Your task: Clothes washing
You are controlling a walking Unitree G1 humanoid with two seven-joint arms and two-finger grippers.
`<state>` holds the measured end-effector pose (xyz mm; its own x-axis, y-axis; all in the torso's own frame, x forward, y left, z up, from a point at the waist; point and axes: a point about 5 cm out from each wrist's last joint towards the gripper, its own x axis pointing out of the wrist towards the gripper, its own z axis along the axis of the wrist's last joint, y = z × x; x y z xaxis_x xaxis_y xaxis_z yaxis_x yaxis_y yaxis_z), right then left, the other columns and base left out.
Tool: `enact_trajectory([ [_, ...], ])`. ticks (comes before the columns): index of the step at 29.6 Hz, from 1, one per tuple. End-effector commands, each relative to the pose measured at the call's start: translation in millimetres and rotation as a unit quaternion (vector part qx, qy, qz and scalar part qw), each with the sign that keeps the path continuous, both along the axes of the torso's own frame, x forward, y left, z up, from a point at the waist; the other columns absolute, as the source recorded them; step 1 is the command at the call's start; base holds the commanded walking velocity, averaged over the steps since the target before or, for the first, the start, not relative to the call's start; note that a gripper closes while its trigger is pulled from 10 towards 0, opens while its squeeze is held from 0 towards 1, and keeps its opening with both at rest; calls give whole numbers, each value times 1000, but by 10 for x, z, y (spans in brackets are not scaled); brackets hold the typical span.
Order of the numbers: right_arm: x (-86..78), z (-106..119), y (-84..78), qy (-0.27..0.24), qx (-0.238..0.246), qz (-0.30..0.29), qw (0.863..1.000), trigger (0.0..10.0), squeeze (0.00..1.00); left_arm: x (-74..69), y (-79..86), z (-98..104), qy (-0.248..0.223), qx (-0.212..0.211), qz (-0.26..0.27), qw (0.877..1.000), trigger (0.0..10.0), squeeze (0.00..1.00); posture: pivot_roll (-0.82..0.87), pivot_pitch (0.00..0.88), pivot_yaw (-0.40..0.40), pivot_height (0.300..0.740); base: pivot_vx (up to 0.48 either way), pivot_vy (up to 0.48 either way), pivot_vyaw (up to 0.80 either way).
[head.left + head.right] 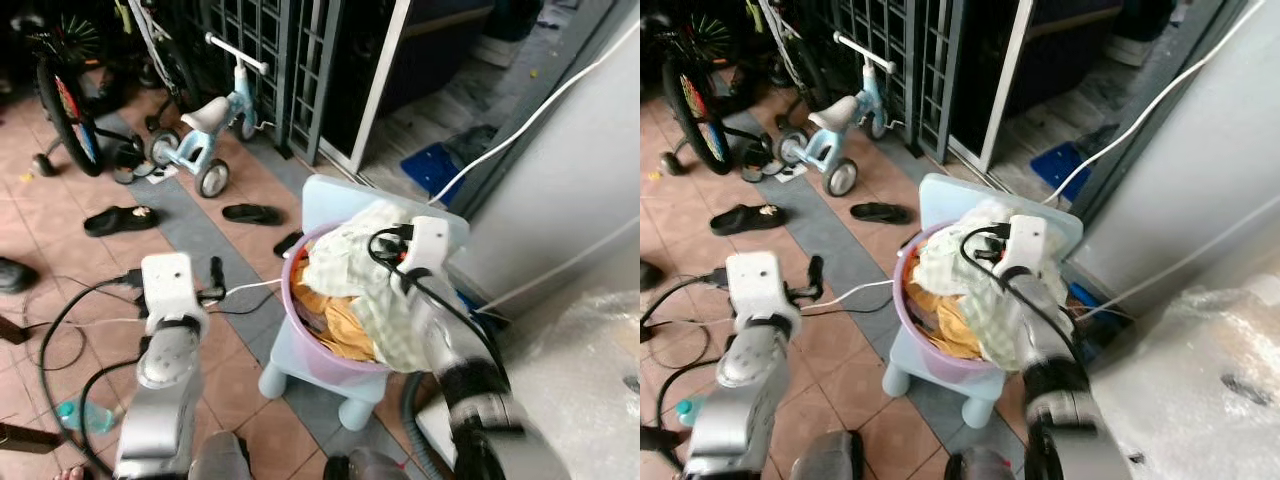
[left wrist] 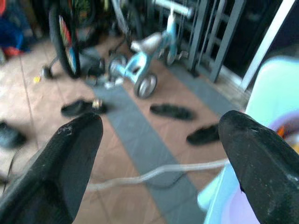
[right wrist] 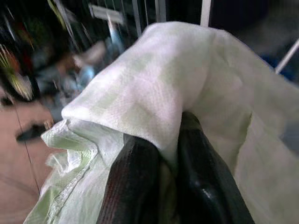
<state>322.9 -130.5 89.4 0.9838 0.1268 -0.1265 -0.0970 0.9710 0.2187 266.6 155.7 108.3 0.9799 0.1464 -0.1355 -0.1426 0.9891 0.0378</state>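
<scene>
A purple laundry basket (image 1: pixel 318 362) stands on a small light-blue chair (image 1: pixel 338 196) and is heaped with clothes. A pale green checked cloth (image 1: pixel 345 255) lies on top, with orange cloth (image 1: pixel 345 328) under it. My right gripper (image 3: pixel 166 140) reaches into the heap from the right and is shut on a fold of the green cloth (image 3: pixel 154 88). Its white wrist (image 1: pixel 428 238) shows above the basket. My left gripper (image 2: pixel 159 126) is open with nothing in it. It hangs over the tiled floor to the left of the basket, its black fingers (image 1: pixel 214 280) pointing forward.
A white surface wrapped in plastic (image 1: pixel 590 380) is at the right, a grey hose (image 1: pixel 410 425) below it. A child's balance bike (image 1: pixel 215 125), a bicycle wheel (image 1: pixel 65 110), sandals (image 1: pixel 120 218) and cables (image 1: pixel 60 330) crowd the floor to the left. A plastic bottle (image 1: pixel 80 415) lies near my feet.
</scene>
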Motion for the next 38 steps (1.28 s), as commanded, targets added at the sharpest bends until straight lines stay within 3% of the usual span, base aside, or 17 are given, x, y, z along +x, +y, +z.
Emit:
enact_trajectory([
  [1,-7,281,-45,-73,-3,-7,997,0,0,46,-40,15,-10,-1,-12,1000,10000,0,-46,0,-49,740,0,0,0],
  [2,-106,400,-52,-108,-24,-3,994,0,0,109,-62,64,-22,3,-19,1000,10000,0,-53,0,-42,740,0,0,0],
  [4,-192,469,-30,-130,-39,12,991,0,0,156,-73,85,-28,3,-23,999,10000,0,-66,0,-27,740,0,0,0],
  [9,-338,582,-67,-150,-42,16,988,0,0,264,-119,103,-35,9,-44,998,10000,0,-87,0,3,740,0,0,0],
  [10,-352,603,-95,-151,-49,11,987,1098,0,272,-126,102,-36,11,-47,998,10000,0,-87,0,5,740,0,0,0],
  [11,-355,612,-126,-149,-51,4,987,10000,0,274,-131,102,-37,12,-51,998,10000,0,-89,0,12,740,0,0,0],
  [16,-384,529,-190,-123,-63,-13,990,10000,0,245,-139,64,-36,12,-55,998,10000,0,-85,0,21,740,0,0,-688],
  [19,-395,380,-68,-86,-92,24,992,10000,0,245,-152,66,-40,15,-52,998,10000,0,-81,0,19,740,0,0,-800],
  [20,-401,254,0,-46,-108,45,992,10000,0,250,-158,62,-39,15,-52,998,10000,0,-80,0,18,740,0,0,-744],
  [24,-398,57,170,20,-87,84,992,10000,0,254,-170,56,-37,11,-55,998,10000,0,-78,0,13,740,0,0,-186],
  [36,-335,-66,352,48,-100,129,985,10000,0,238,-169,25,-33,11,-52,998,10000,0,-77,0,4,740,0,0,0],
  [37,-305,-82,380,52,-99,135,984,10000,1000,235,-177,23,-32,10,-52,998,10000,0,-76,0,2,740,0,0,0],
  [38,-290,-85,391,54,-101,136,984,10000,1000,234,-182,23,-32,10,-52,998,10000,0,-75,0,0,740,0,0,0],
])
